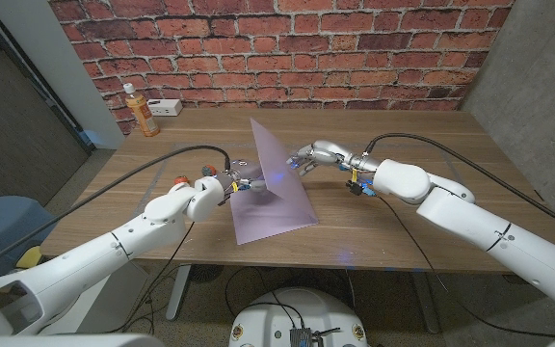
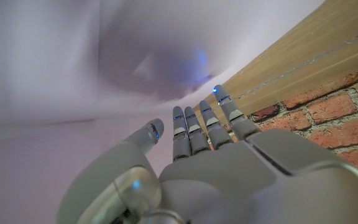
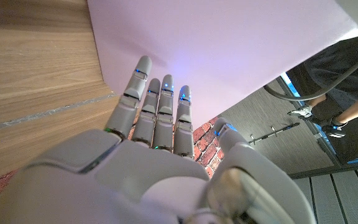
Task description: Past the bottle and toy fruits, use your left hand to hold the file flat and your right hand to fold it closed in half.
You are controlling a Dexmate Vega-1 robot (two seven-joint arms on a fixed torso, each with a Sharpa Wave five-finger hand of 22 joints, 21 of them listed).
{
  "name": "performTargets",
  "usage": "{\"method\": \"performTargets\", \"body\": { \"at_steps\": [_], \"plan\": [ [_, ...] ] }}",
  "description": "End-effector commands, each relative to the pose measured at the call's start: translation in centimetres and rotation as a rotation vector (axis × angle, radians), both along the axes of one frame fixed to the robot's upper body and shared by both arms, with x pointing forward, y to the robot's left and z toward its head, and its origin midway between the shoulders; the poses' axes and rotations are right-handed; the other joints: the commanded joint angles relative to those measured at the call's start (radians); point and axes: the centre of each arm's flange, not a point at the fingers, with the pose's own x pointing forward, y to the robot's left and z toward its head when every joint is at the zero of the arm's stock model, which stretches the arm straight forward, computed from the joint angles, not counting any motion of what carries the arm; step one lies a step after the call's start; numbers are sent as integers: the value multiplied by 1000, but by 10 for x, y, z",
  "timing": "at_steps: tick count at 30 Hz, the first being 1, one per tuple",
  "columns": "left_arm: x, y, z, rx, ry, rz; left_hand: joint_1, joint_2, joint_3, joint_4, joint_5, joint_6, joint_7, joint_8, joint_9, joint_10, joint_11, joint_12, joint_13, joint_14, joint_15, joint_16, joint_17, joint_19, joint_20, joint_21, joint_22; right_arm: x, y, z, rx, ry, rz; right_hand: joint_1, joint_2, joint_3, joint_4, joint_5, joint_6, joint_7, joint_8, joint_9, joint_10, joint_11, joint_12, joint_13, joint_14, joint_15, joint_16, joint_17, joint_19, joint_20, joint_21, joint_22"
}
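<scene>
Brick wall behind wooden table [image 1: 432, 207], lilac file [image 1: 276, 198] mid-table with 1 half raised: left hand [image 1: 231, 186], fingers straight, moves just above the flat half, right hand [image 1: 316, 154], fingers together, pushes the flap over; fold midway, next press it down.

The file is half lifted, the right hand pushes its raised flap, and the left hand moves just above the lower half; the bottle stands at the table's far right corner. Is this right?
One detail is wrong: the bottle stands at the table's far left corner, as the head view shows. The rest holds: the right hand is at the raised flap of the file, and the left hand is just above its lower half.
</scene>
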Motion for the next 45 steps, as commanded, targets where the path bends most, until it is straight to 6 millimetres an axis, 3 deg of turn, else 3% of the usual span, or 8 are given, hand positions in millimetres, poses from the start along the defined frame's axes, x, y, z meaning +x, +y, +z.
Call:
{"method": "performTargets", "body": {
  "at_steps": [1, 5, 11, 12, 15, 28, 34, 45],
  "plan": [
    [-40, 22, 23, -67, -158, 63, 12, 14, 6, -2, 2, 32, 4, 13, 2, 32, 10, 14, 2, 27, -23, 10, 2, 20, 2, 5, 3, 7, 10, 0, -70, -12, -25, -6, 14, 6, 2, -2, 5, -3, -5, 0, 1, -4, -2, 3, 8, -4, 2, 2, 1, 1, -1, 5],
    [-54, 27, 26, -80, -195, 80, 9, 7, 9, 2, -1, 71, 8, 20, 3, 73, 10, 26, 2, 76, -14, 20, 1, 50, 12, 15, 3, 10, 13, 0, -84, -6, -26, -5, 13, 8, 2, -2, 6, -3, -6, 0, 4, -4, -3, 3, 10, -6, 2, 2, 4, 0, -2, 5],
    [-84, 37, 28, -105, -294, 80, -14, -3, 11, 14, -7, 214, 42, 42, 8, 233, 44, 62, 8, 249, 12, 48, 5, 96, 52, 30, 8, 16, 18, -1, -104, 3, -39, -3, 14, 10, 2, -2, 10, -2, -6, 1, 8, -4, -4, 3, 13, -7, 3, 3, 7, -2, -2, 5],
    [-90, 39, 29, -110, -317, 81, -18, -2, 10, 16, -8, 240, 47, 47, 9, 253, 63, 66, 9, 278, 15, 56, 8, 98, 61, 32, 10, 17, 19, -2, -107, 6, -41, -2, 15, 11, 2, -1, 10, -2, -6, 1, 9, -4, -4, 3, 14, -7, 4, 3, 7, -2, -3, 5],
    [-106, 44, 30, -125, -380, 82, -10, -2, 4, -7, -9, 284, 61, 57, 11, 297, 66, 77, 12, 320, 15, 72, 15, 99, 67, 35, 12, 20, 22, -2, -113, 15, -43, -1, 15, 11, 2, -2, 11, -2, -6, 1, 11, -5, -4, 3, 14, -6, 4, 3, 8, -2, -3, 5],
    [-165, 61, 31, -171, -556, 84, 9, 20, -4, -27, -4, 346, 69, 68, 16, 357, 74, 90, 19, 371, 11, 101, 33, 107, 70, 45, 17, 24, 38, -2, -137, 24, -32, 2, 16, 14, 1, -2, 12, -3, -9, 1, 11, -4, -8, 3, 13, -7, 3, 6, 9, -4, -6, 5],
    [-193, 68, 33, -230, -688, -1, 18, 21, -6, -25, -3, 391, 78, 77, 19, 403, 76, 104, 27, 426, 2, 131, 44, 149, 50, 69, 22, 24, 43, -5, -144, 28, -26, 3, 17, 15, 2, -2, 13, -3, -10, 1, 13, -5, -9, 4, 14, -9, 4, 7, 10, -3, -7, 5],
    [-185, 79, 35, -284, -686, -33, 25, 15, 6, -21, -1, 352, 60, 54, 20, 360, 68, 81, 30, 383, -5, 108, 38, 131, 52, 70, 24, 19, 43, -2, -104, 3, -27, 13, 17, 20, -2, -2, 6, -10, -17, 1, -11, -1, -25, 4, -8, -1, -4, 11, -19, 3, -25, 6]
  ]
}}
